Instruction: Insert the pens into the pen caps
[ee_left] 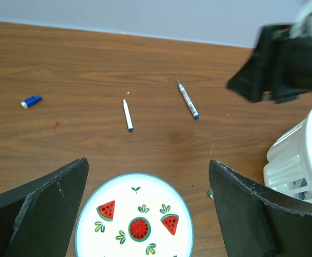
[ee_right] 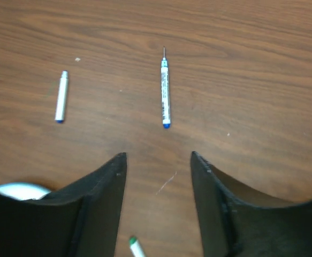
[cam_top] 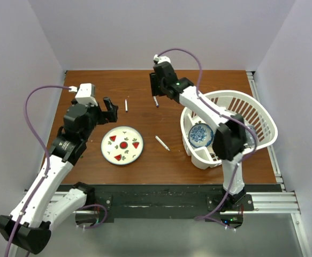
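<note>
Three pens lie on the brown table. A white pen with a blue tip (cam_top: pixel 126 105) (ee_left: pixel 127 115) (ee_right: pixel 61 96) lies at the back. A darker grey pen (cam_top: pixel 156 101) (ee_left: pixel 188 100) (ee_right: pixel 165 93) lies to its right. A white pen with a green tip (cam_top: pixel 162 143) (ee_right: pixel 136 247) lies right of the plate. A blue pen cap (ee_left: pixel 31 101) lies alone to the left in the left wrist view. My left gripper (cam_top: pixel 110 110) (ee_left: pixel 148 160) is open and empty above the plate's far edge. My right gripper (cam_top: pixel 154 92) (ee_right: pixel 158 155) is open and empty, just short of the grey pen.
A round white plate with watermelon marks (cam_top: pixel 122 145) (ee_left: pixel 118 235) sits front centre. A white laundry basket (cam_top: pixel 255 115) (ee_left: pixel 300 160) holding a blue patterned bowl (cam_top: pixel 200 134) stands at the right. The right arm stretches over the basket's left side.
</note>
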{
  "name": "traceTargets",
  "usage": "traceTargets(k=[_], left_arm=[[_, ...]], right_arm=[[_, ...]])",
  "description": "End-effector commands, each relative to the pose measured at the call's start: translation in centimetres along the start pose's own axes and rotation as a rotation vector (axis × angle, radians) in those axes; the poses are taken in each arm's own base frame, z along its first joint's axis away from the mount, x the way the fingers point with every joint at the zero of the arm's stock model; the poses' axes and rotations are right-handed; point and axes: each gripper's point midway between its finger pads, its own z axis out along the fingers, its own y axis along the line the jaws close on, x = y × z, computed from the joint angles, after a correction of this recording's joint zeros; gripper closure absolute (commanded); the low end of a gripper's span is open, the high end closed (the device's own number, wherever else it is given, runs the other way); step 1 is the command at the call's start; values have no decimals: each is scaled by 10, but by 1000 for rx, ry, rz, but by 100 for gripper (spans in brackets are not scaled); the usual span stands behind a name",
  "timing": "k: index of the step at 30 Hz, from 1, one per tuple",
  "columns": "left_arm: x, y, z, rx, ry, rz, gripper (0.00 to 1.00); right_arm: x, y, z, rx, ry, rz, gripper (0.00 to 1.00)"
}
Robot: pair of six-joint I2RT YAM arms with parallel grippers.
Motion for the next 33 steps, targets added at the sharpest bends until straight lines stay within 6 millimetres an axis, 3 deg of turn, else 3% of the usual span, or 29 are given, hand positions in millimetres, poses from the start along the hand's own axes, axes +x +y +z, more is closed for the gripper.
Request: traceTargets(k=[1,8,12,19,33], left_arm=[[-21,3,-8,-14,-96,-17,1],[-23,1,-8,-4,-96,-19,1],[-25,3,-10,-15,-109,-20,1],[-26,2,-11,-9,-116,-22,1],[-27,3,-13,-8,-121,-21,1]], right_arm=[[-12,-5,35,58,-22,-56,51],[27,-10,87,52,65,-40,56],[43,-9,105,32,95,-38,58],[59,-6,127,24,112,-61,62],[76,-4,148,29,123,-65,68]])
